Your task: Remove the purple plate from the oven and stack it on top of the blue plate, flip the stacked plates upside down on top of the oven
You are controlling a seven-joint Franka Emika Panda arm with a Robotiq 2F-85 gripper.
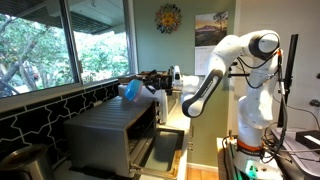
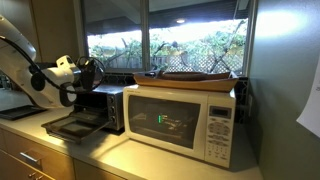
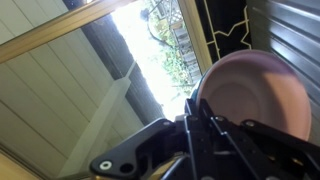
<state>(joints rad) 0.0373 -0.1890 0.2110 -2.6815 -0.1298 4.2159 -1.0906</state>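
The dark-grey oven [image 1: 108, 130] stands on the counter under the window and also shows in an exterior view [image 2: 100, 104]. My gripper [image 1: 145, 84] hovers above the oven's top, also seen in an exterior view [image 2: 87, 72]. It is shut on the rim of the stacked plates, which it holds tilted on edge. The blue plate [image 1: 130, 90] faces outward. In the wrist view the purple plate [image 3: 255, 95] fills the upper right, with a thin blue rim [image 3: 198, 90] behind it, and the gripper's fingers [image 3: 200, 122] close on its edge.
The oven door [image 1: 160, 150] hangs open towards the front, also visible in an exterior view [image 2: 68, 126]. A white microwave [image 2: 185, 122] with a wooden tray [image 2: 195, 77] on top stands beside the oven. Window glass and a black tiled wall [image 1: 40, 112] lie behind.
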